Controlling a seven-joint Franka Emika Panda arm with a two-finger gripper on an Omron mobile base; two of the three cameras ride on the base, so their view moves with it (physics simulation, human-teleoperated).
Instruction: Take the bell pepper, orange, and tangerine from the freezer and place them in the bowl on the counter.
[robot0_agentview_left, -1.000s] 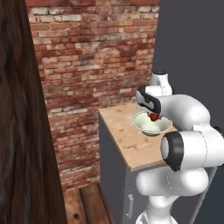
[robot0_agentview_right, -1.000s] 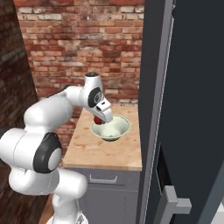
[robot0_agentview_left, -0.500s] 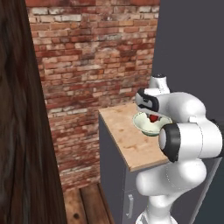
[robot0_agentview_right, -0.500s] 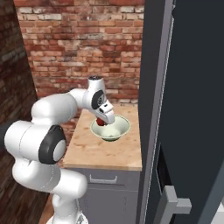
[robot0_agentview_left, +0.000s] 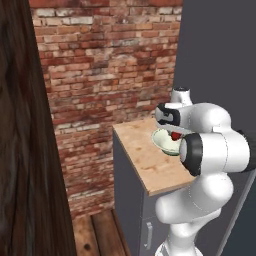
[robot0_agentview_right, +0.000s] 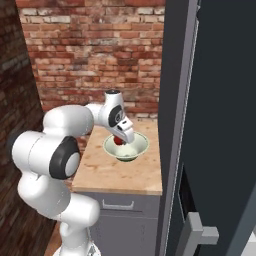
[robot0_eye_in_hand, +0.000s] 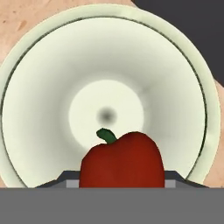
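You are holding the bell pepper (robot0_eye_in_hand: 121, 159) clamped in the tool (robot0_agentview_right: 122, 138), hanging over the middle of the bowl (robot0_agentview_right: 141, 147) on the counter (robot0_agentview_left: 145, 160), and the main risk is sitting in the release: if you are opening the tool from this height, the lumpy pepper may be bouncing off the smooth sloped wall and rolling out over the flared rim onto the counter. Lowering too far is the other hazard, since the tool could be pressing on the rim and tipping or sliding the shallow bowl, which is standing near the freezer (robot0_agentview_right: 175, 100) side of the counter. The pepper is looking glossy and deep red, with a short curled green stem, much smaller than the pale greenish-white bowl beneath it.
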